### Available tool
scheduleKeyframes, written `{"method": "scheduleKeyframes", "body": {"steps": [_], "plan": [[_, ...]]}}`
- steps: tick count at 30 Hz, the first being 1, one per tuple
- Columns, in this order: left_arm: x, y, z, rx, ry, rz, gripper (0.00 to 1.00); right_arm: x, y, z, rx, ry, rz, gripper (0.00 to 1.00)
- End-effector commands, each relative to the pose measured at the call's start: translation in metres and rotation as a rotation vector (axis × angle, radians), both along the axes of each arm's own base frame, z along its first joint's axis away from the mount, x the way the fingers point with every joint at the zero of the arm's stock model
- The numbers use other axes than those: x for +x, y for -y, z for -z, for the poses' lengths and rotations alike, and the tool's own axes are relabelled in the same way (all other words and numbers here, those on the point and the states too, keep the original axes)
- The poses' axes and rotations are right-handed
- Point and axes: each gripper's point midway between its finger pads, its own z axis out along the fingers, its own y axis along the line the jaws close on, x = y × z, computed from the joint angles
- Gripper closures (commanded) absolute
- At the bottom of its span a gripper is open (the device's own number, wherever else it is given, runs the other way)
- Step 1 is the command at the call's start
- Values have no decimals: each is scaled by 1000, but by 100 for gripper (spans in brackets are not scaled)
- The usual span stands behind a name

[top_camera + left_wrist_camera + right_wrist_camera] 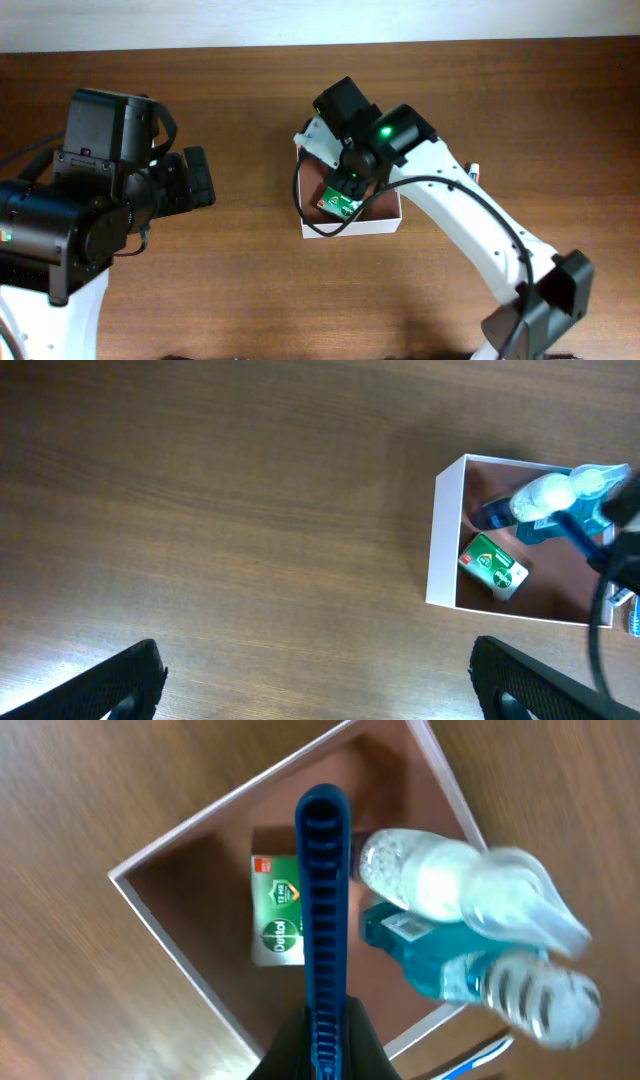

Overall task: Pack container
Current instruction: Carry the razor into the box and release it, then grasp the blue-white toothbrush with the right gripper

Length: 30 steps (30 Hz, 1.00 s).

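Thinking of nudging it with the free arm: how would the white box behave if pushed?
The container looks like thin cardboard with low walls, so probably light and likelier to slide on the smooth table than tip. Its walls may flex under a push. The soap box inside likely adds little weight.

Closed on a blue toothbrush (pixel 440 950), the right gripper (pixel 352 188) hangs over the container (pixel 444 540) and blocks most of the way in from above, its arm barring the right side and a black cable (pixel 298 195) looping over the left wall. Inside, a green soap box (pixel 278 915) takes up floor near one wall. Open table (pixel 250 270) lies between the container and the left arm (pixel 120 190).
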Motion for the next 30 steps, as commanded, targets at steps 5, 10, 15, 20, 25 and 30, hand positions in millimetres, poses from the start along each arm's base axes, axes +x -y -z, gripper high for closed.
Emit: {"method": "scheduleKeyframes", "body": {"steps": [5,10,15,20,25,30], "plan": [[-2,-4,-4,16,14,-1,0,5,-2,59,-133,-99,-184,96],[-2,-4,-4,16,14,-1,0,8,0,71,-143,-125,-176,62],[-2,-4,-4,16,14,-1,1,14,4,25,-65,-43,-54,71],[-2,-4,-4,16,14,-1,1,31,43,-38,90,55,247,61],[-2,-4,-4,16,14,-1,1,54,136,-66,299,36,728,36],[-2,-4,-4,16,14,-1,0,64,208,-19,306,-92,944,35]]}}
